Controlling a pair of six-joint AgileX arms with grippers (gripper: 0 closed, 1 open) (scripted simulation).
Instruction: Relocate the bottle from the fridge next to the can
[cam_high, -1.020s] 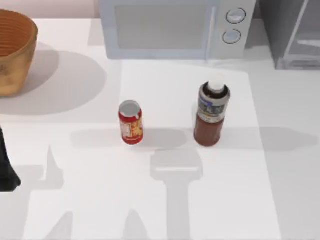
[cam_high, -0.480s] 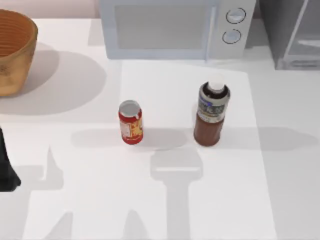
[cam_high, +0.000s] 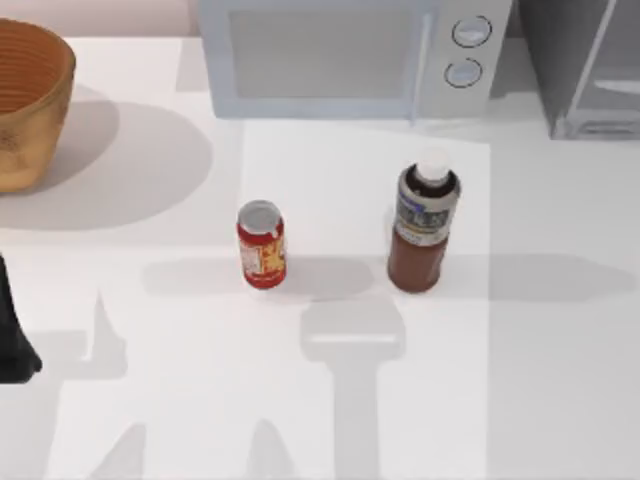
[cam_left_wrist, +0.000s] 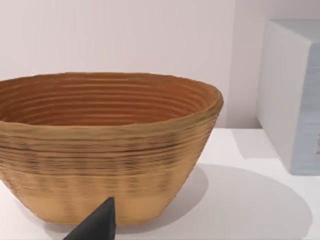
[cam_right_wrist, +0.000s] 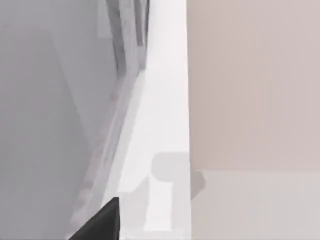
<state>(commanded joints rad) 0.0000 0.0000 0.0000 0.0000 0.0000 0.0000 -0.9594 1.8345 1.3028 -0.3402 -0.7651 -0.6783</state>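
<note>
The bottle (cam_high: 424, 228) stands upright on the white counter (cam_high: 150, 400), near the middle and a little right of centre, its white cap on top and its grey-and-blue label band above the reddish-brown drink. The can (cam_high: 262, 245) stands upright to its left, in the same row; the two are near each other but apart, with bare counter between them. Along the far edge sits the light-grey microwave (cam_high: 340, 55) with its two round knobs, just beyond the bottle and can. To the right of the microwave, at the far right corner, is the fridge (cam_high: 585, 65), partly cut off by the frame, with its pale-framed glass door. A woven basket (cam_high: 30, 105) rests at the far left of the counter.

The left arm (cam_high: 12, 335) shows as a dark shape at the left edge of the counter, well apart from the can. Its wrist camera faces the basket (cam_left_wrist: 105, 145) with one dark fingertip (cam_left_wrist: 97, 225) low in front. The right wrist camera looks along the fridge (cam_right_wrist: 50, 125), again with a dark fingertip (cam_right_wrist: 100, 222) visible. For both arms, I cannot tell whether the jaws are apart or together.
</note>
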